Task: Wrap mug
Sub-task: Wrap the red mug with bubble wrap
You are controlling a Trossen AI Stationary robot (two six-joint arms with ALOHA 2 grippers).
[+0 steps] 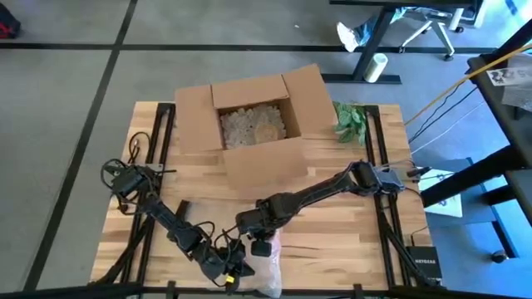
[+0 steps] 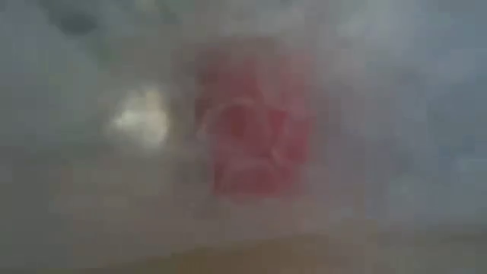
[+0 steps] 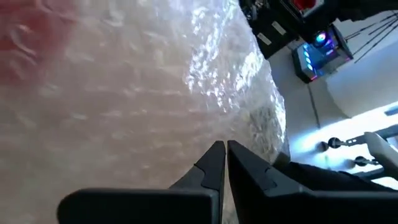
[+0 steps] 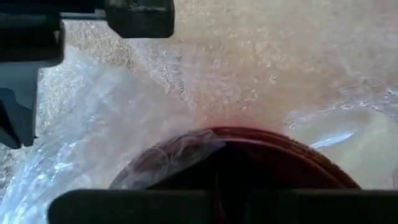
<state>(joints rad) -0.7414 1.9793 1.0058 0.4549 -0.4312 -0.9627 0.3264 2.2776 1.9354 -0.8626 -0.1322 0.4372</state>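
Mug (image 4: 236, 162), red, sits at the table's near edge under bubble wrap (image 3: 155, 81), its rim just ahead of my right gripper (image 1: 261, 247); whether those fingers are open or closed I cannot tell. My left gripper (image 3: 225, 163) is beside it, fingers pinched together, seemingly on a fold of the wrap. To fold well, I judge I should keep the left pinch taut while the right pins the mug, so the sheet doesn't slip. Farther back stands the cardboard box (image 1: 249, 124) with filler.
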